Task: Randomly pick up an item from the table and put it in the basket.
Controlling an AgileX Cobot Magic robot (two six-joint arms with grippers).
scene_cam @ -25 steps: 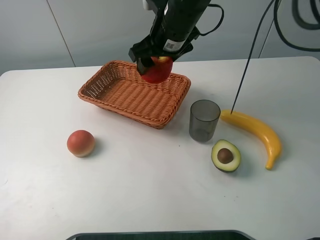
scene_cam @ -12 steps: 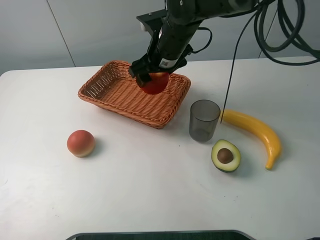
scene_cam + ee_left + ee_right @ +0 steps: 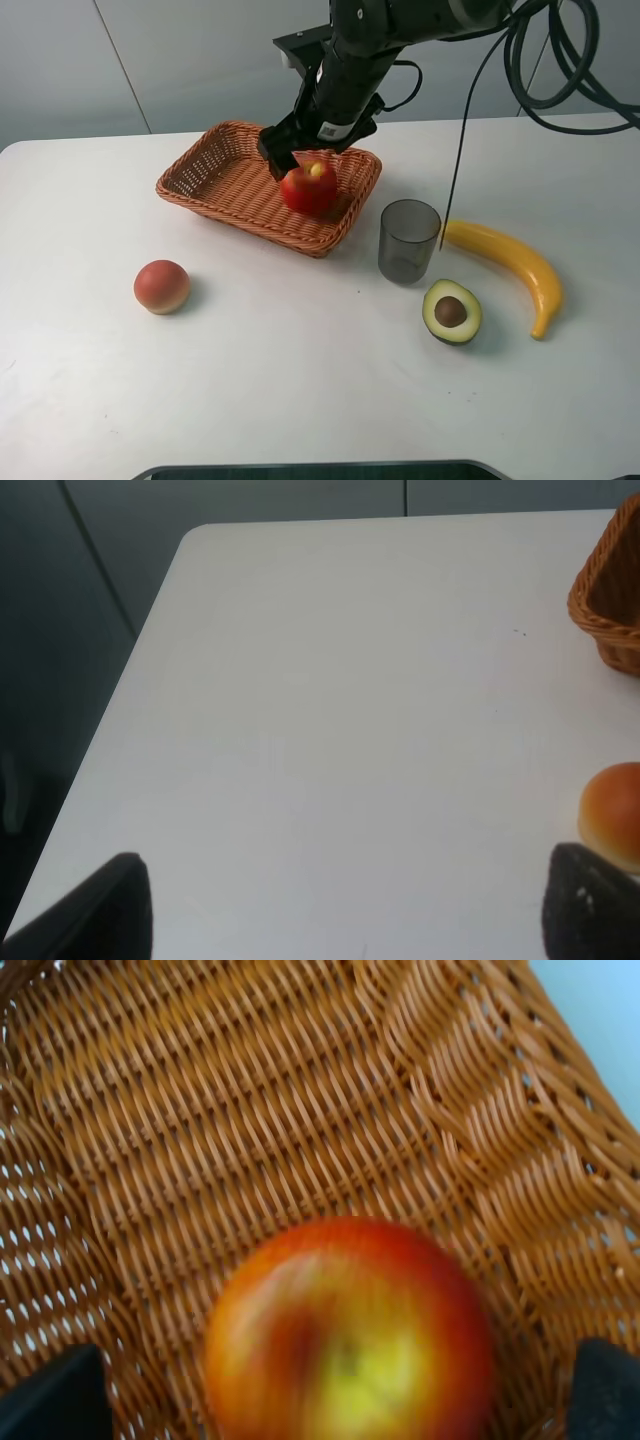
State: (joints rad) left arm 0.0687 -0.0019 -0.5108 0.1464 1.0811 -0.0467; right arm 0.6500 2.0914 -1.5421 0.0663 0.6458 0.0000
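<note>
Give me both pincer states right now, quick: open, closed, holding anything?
Left pincer: open, holding nothing.
Right pincer: open, holding nothing; the apple sits free in the basket beneath it.

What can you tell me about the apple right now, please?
The apple is round and glossy red, with a yellow patch around its stem hollow, which faces up. It appears to rest on the woven floor of the basket, near its right end, below the open right gripper, which seems not to touch it.
</note>
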